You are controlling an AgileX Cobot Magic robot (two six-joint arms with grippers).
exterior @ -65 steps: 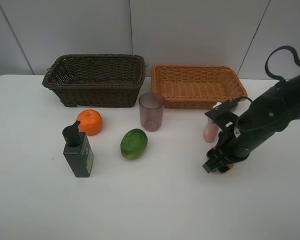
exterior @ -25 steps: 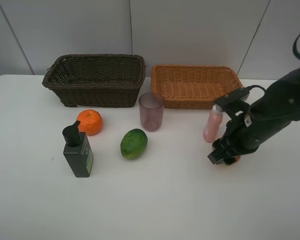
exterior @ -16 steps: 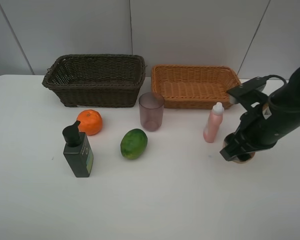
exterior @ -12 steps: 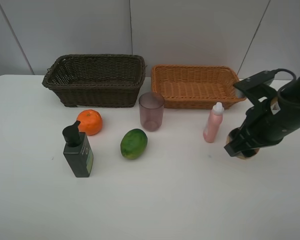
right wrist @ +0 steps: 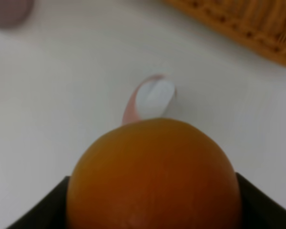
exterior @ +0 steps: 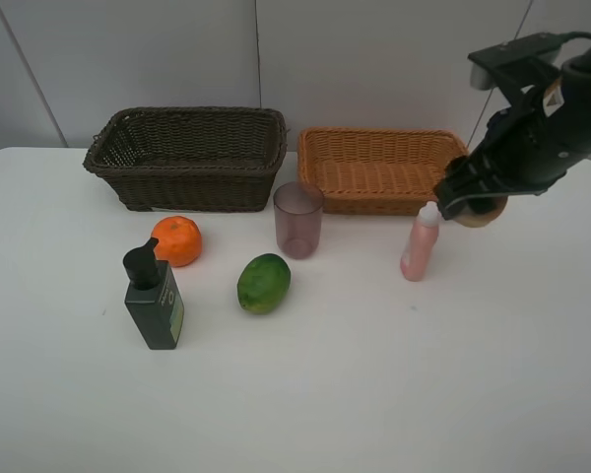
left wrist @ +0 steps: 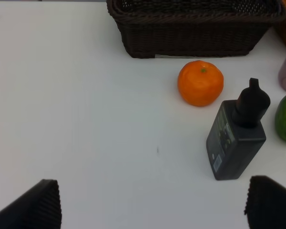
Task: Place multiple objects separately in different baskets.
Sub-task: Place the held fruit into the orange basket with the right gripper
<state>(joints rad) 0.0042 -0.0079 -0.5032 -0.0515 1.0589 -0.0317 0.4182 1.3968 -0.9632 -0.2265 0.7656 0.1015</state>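
The right gripper point(exterior: 475, 203) is up off the table now, no longer low beside the pink bottle point(exterior: 419, 246), and it grips the peach point(right wrist: 155, 176) between its jaws. It hangs just off the tan basket point(exterior: 374, 204), at the near right corner (not yet over it). The carry looks nearly done; release remains. The left gripper point(left wrist: 155, 207) gapes wide and empty well away from the tangerine point(left wrist: 200, 82).

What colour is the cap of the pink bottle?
White. The cap shows best in the right wrist view.
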